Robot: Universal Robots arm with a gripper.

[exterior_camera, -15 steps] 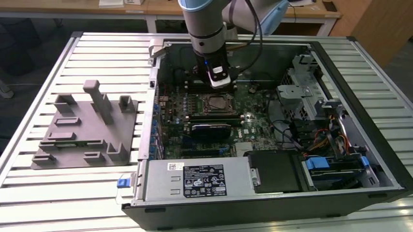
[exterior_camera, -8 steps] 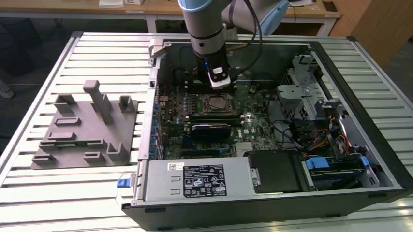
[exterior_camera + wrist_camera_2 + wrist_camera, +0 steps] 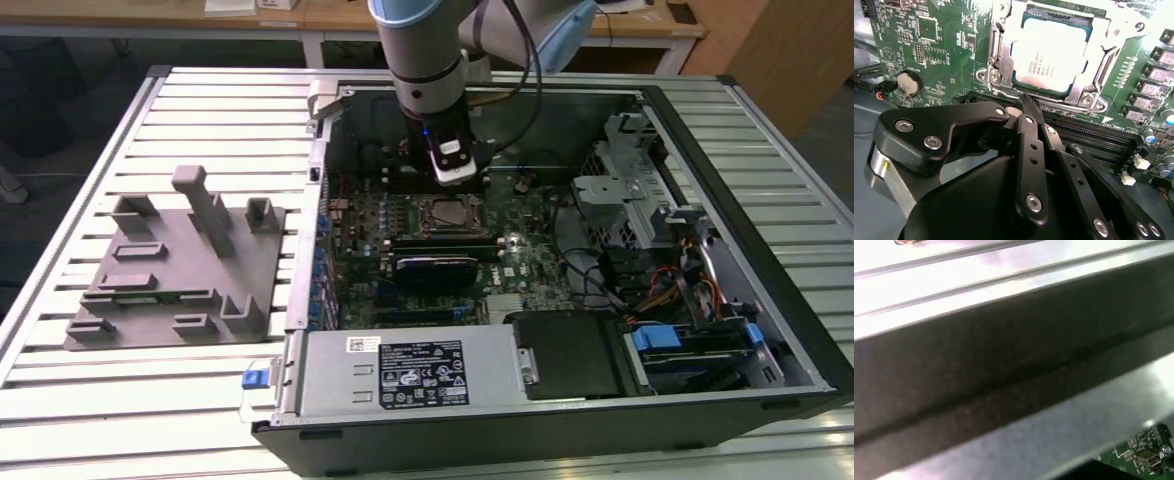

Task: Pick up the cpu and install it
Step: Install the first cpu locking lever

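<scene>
The cpu, a pale silver-grey square chip, lies flat inside the metal socket frame on the green motherboard. My gripper hangs just beside the socket, over the memory slots, with its black fingers brought together and nothing between them. In the exterior view the gripper hovers inside the open computer case, a little behind the socket with the cpu.
A grey fixture lies on the slatted table at the exterior view's left. Inside the case are a black module, the power supply and drive bays with cables. The case wall looms close in the first wrist view.
</scene>
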